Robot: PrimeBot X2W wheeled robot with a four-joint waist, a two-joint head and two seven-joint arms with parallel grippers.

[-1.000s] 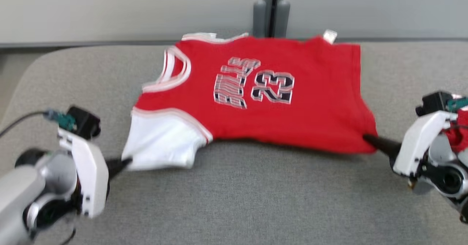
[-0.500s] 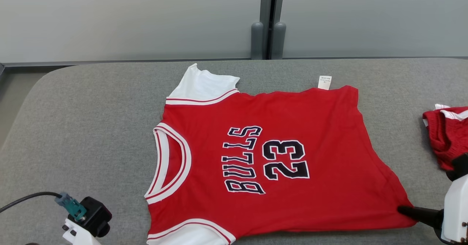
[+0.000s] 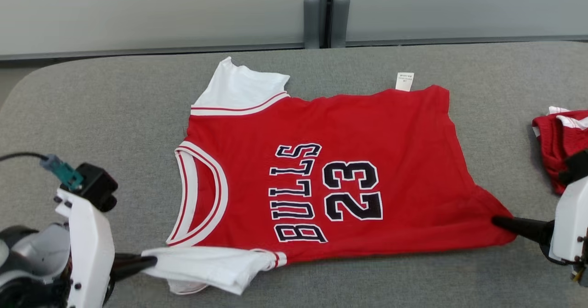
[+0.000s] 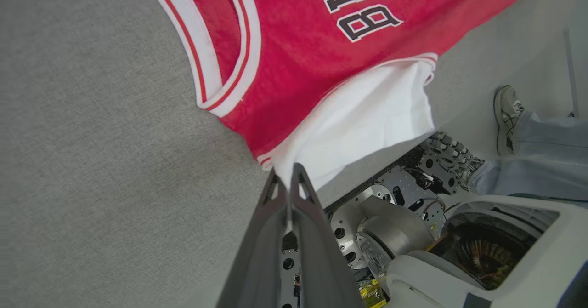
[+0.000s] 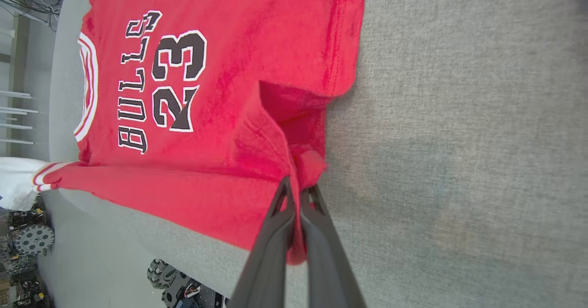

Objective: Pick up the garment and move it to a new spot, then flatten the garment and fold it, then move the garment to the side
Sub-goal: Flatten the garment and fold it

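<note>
Grey padded table (image 3: 92,105) is covered at its middle by a red Bulls 23 jersey (image 3: 390,161), laid face up. Its near sleeve (image 3: 206,266), at the table's front edge, is clamped by the left gripper (image 3: 152,261). The hem corner (image 3: 480,227) is pinched by the right gripper (image 3: 496,219). Compared with a second ago, the jersey is spread flatter.

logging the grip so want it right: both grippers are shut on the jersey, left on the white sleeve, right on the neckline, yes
Not quite. The right gripper is shut on a red hem corner of the jersey, not the neckline, as the right wrist view shows. The left gripper is shut on the white sleeve.
</note>
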